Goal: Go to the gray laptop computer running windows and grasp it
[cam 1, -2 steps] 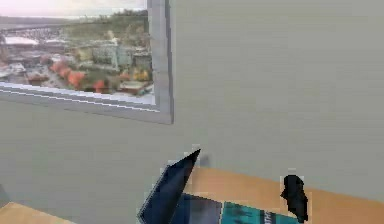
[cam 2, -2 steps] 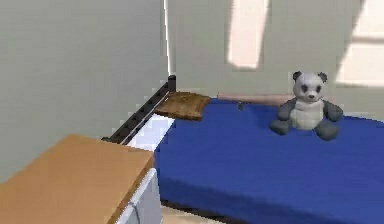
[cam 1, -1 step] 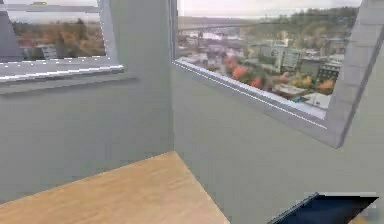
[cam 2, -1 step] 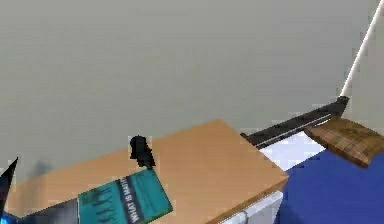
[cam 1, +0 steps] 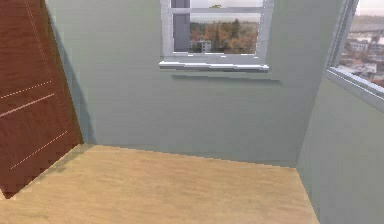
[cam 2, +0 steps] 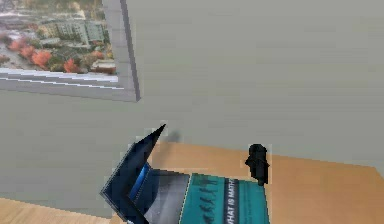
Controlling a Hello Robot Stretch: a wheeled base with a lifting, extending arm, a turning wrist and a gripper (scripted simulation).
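The laptop [cam 2: 135,172] stands open on the wooden bench [cam 2: 320,185] at the arm side view's lower left-centre, with 1 teal book [cam 2: 225,203] just right of it and a small dark upright thing [cam 2: 258,162] beyond. I cannot tell the fingers' state, nor which way the laptop lies from them.

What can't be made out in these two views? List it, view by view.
Arm side view: open dark blue-grey laptop, cut by the bottom edge and steeply angled; screen contents unreadable.
Arm side view: flat teal printed thing, cut by the bottom edge; book or box unclear.
Arm side view: small black upright thing, too small to name.
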